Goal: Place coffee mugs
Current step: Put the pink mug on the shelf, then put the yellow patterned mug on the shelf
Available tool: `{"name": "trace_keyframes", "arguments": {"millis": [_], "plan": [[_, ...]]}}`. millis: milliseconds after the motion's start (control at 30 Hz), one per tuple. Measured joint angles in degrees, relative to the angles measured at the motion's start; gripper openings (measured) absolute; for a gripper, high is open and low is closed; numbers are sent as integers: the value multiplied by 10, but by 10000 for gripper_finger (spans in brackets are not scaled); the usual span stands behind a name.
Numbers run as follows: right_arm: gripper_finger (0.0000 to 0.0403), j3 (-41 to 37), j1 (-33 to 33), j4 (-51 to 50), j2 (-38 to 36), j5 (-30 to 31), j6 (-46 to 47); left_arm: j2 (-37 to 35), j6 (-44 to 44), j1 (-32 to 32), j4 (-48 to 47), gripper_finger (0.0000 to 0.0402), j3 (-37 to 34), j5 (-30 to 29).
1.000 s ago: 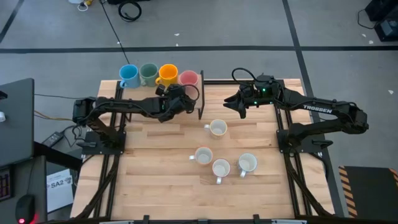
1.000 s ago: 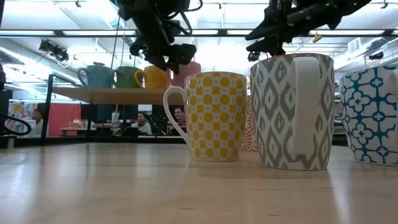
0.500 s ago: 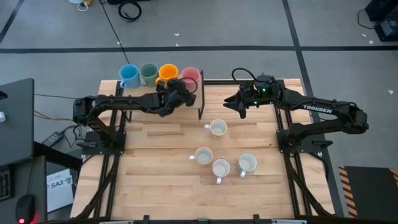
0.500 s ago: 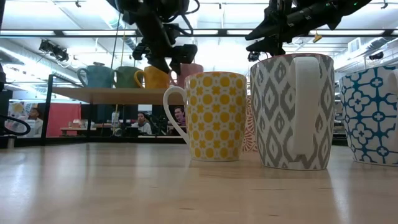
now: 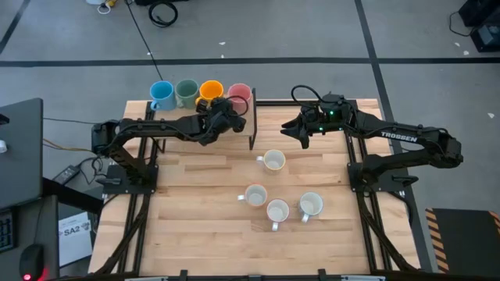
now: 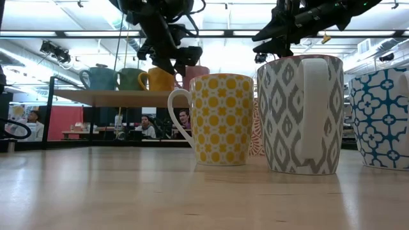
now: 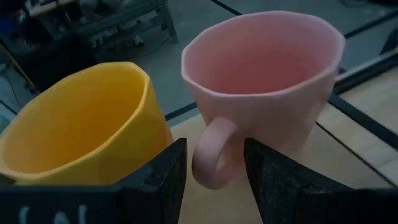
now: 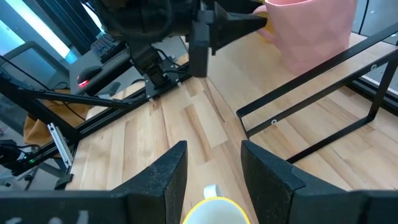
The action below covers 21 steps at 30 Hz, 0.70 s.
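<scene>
The left gripper (image 7: 214, 163) stood open at the raised shelf (image 6: 115, 97), its fingers either side of the pink mug's (image 7: 264, 93) handle without touching it, beside the orange-yellow mug (image 7: 78, 121), while the right gripper (image 8: 211, 163) hung open above the table (image 5: 195, 211).

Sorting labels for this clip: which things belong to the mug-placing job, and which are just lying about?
Job: blue mug, green mug, yellow mug, pink mug, four patterned mugs, shelf frame, left gripper.
Lying about: floor cable, right gripper, waiting.
</scene>
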Motion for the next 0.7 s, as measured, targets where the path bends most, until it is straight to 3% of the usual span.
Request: {"name": "trace_keyframes", "arguments": {"millis": [433, 567, 700], "plan": [[156, 0, 0, 0, 0, 45, 0, -54, 61, -78, -1, 167, 1, -4], [156, 0, 0, 0, 0, 45, 0, -64, 94, -121, -2, 167, 1, 50], [156, 0, 0, 0, 0, 45, 0, -64, 97, -164, -4, 167, 1, 143]]}}
